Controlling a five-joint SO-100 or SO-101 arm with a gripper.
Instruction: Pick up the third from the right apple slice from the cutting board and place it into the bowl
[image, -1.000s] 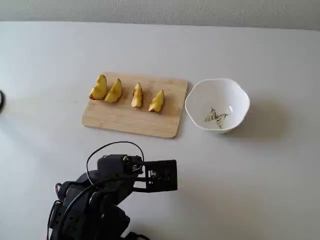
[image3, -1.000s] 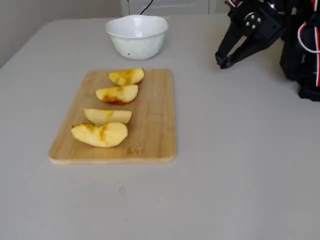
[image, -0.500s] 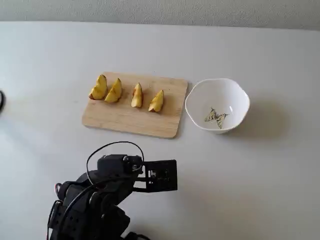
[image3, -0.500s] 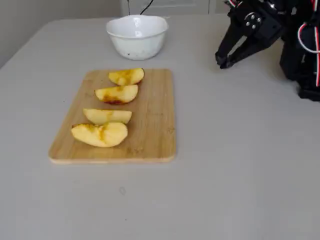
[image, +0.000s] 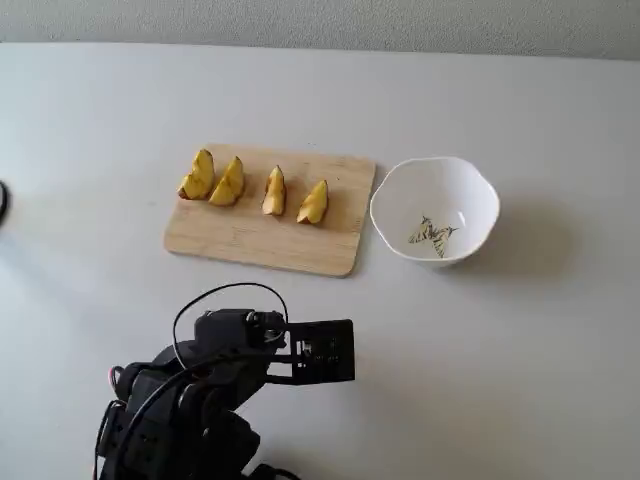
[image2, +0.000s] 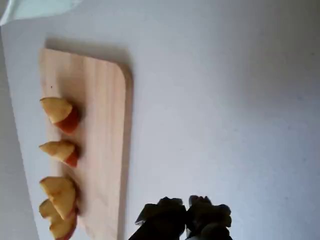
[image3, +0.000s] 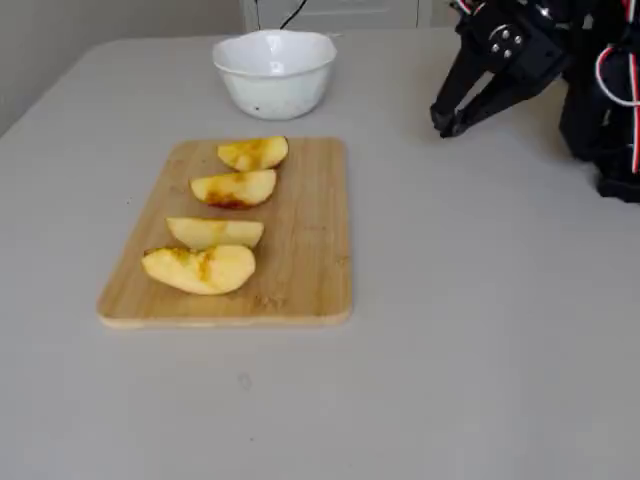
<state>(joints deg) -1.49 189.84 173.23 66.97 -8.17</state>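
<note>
Four yellow apple wedges lie in a row on the tan cutting board. The third from the right is the apple slice, also third from the bowl in the side fixed view and in the wrist view. The white bowl stands just right of the board, holding no apple; its inside shows a small motif. My gripper hovers over bare table well short of the board, shut with its tips together and holding nothing. In the wrist view the gripper enters from the bottom edge.
My arm's black base and cables fill the near-left table in the fixed view from above. A dark object pokes in at the left edge. The wall runs along the table's far side.
</note>
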